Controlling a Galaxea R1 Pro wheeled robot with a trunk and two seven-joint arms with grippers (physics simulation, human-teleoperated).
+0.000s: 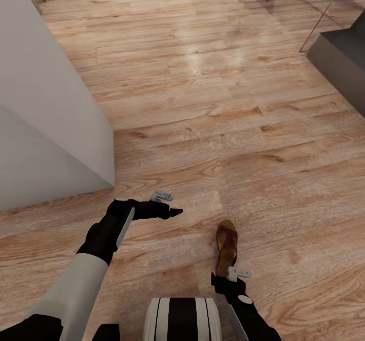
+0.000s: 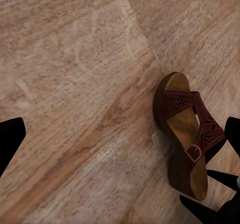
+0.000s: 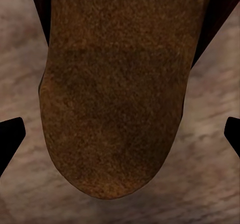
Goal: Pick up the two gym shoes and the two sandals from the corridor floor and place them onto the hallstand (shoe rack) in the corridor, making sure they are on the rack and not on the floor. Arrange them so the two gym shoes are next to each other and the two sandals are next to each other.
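Brown leather sandal (image 1: 226,247) lies on the wood-plank corridor floor (image 1: 213,107), long axis running straight away from the robot, heel end nearest the right gripper (image 1: 224,279). That gripper's jaws are spread, straddling the heel. Farther off to the side, the left gripper (image 1: 170,204) hovers with jaws apart, holding nothing.
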